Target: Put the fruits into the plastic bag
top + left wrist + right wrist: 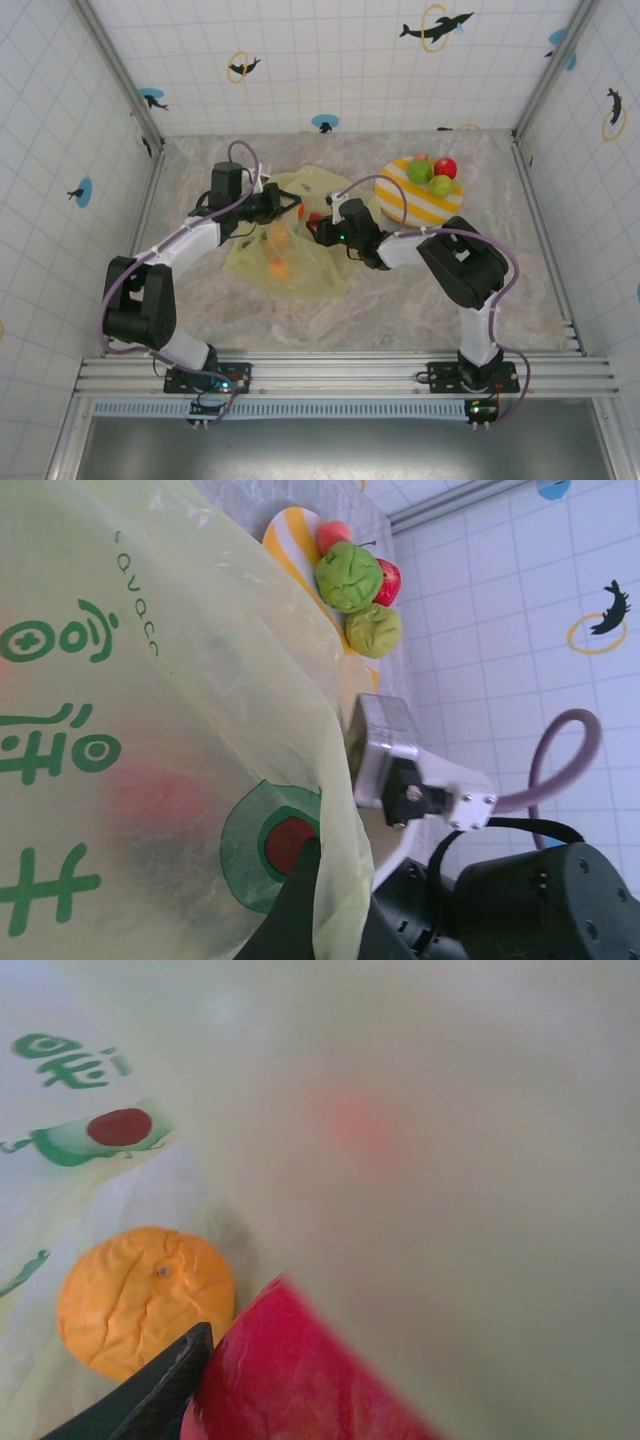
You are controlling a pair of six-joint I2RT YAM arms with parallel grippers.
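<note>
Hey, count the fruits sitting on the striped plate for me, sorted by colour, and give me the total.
Green fruits: 2
Red fruits: 2 (one is paler, at the plate's far rim)
Total on the striped plate: 4

White tiled walls point(330, 60) with dolphin stickers point(437, 26), marbled table point(400, 310)

The crinkly, see-through yellow-green bag point(300, 275) lies mid-worktop point(400, 300), one edge lifted. Two orange fruits point(279, 267) rest inside it and a red fruit point(316, 216) is at its mouth. Two green fruits point(420, 171) and another red fruit point(446, 167) sit together on the striped plate point(425, 208).
</note>
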